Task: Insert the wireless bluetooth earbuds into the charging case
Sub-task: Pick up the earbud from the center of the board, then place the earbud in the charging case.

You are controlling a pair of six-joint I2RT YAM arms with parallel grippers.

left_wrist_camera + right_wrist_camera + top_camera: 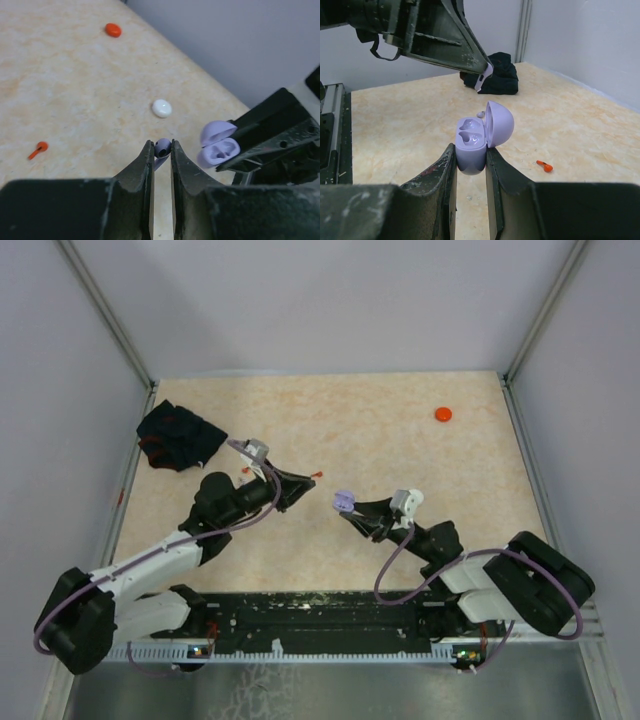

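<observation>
Right pincer point(470, 151) clamps the open purple charging case point(472, 136), sockets up. Left pincer point(161, 146) is pressed onto a pale purple earbud point(162, 148), off the worktop point(400, 440), just left of and beyond the case (seemingly higher), stem tilted steeply down. Farther out lies a red earbud point(545, 166).

Top external: high, behind arm bases, tilted down over whole bench point(400, 450). Far view, both arms in frame, left end effector point(312, 479) and right end effector point(349, 507) near each other mid-bench.
Left wrist: low, close behind own end effector, faces across bench toward right arm and wall.
Right wrist: low, close behind own end effector, faces opposite way toward black cloth point(495, 77).
Wrist views oppose each other; both catch charging case point(472, 140) and purple earbud point(162, 148). Cloth also in top view.
</observation>
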